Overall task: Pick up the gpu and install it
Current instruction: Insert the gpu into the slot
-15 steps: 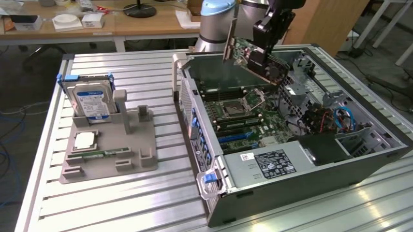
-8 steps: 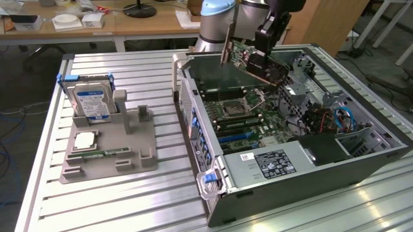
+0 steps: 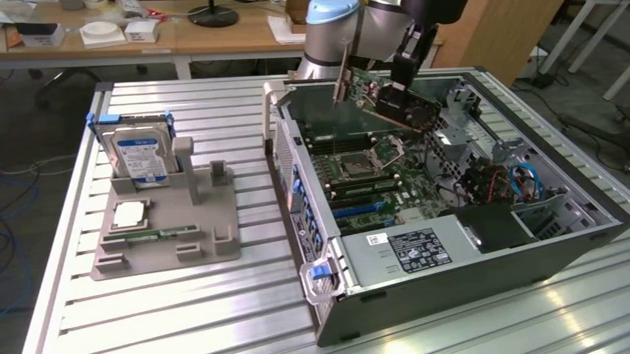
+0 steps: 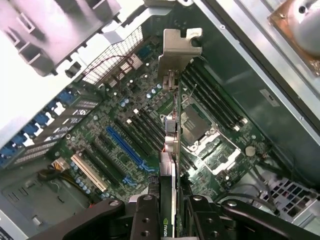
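The claw (image 4: 169, 212) is pinching the gpu (image 4: 172, 145) on its two flat faces, edge-on above the motherboard (image 4: 120, 135) and not touching it. Treat the card as light, stiff and fragile. Grip bare board near the edge, away from the bracket (image 4: 178, 52) — never on components.

From here I see a ribbed silver aluminium tabletop (image 3: 197, 317) with glare on its near slats. Behind it is a long light-wood desk (image 3: 226, 40) carrying white boxes (image 3: 103, 33) and a round black stand base (image 3: 214, 15). Grey floor (image 3: 591, 96); blue cables (image 3: 12, 199) at the exterior view's left.
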Robot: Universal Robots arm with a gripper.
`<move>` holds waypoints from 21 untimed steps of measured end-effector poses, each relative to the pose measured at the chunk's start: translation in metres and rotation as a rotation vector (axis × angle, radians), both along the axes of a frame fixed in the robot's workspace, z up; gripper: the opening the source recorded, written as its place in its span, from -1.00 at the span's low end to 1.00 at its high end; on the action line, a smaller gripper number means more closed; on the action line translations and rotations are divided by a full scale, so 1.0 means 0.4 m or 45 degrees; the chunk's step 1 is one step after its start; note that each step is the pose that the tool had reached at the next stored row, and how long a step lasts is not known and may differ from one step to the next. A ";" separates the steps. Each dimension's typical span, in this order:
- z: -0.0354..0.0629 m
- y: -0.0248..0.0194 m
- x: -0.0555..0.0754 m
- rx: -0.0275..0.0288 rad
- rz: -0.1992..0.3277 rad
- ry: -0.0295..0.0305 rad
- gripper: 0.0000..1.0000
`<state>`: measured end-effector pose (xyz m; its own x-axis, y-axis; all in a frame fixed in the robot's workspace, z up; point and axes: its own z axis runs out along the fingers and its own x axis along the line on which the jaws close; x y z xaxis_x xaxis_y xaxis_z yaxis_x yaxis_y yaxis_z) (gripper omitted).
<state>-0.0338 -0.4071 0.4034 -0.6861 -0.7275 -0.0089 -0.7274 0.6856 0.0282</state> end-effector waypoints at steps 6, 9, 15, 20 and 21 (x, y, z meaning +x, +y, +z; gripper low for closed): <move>-0.023 0.000 0.013 -0.0037 0.069 -0.0006 -0.47; -0.036 0.000 0.023 -0.0074 0.096 0.0005 -0.47; -0.059 0.000 0.025 -0.0081 0.204 0.0012 -0.47; -0.076 0.000 0.026 -0.0083 0.297 0.0010 -0.47; -0.079 0.000 0.026 -0.0082 0.317 0.0009 -0.47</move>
<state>-0.0233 -0.4071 0.3719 -0.4857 -0.8741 -0.0034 -0.8739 0.4854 0.0249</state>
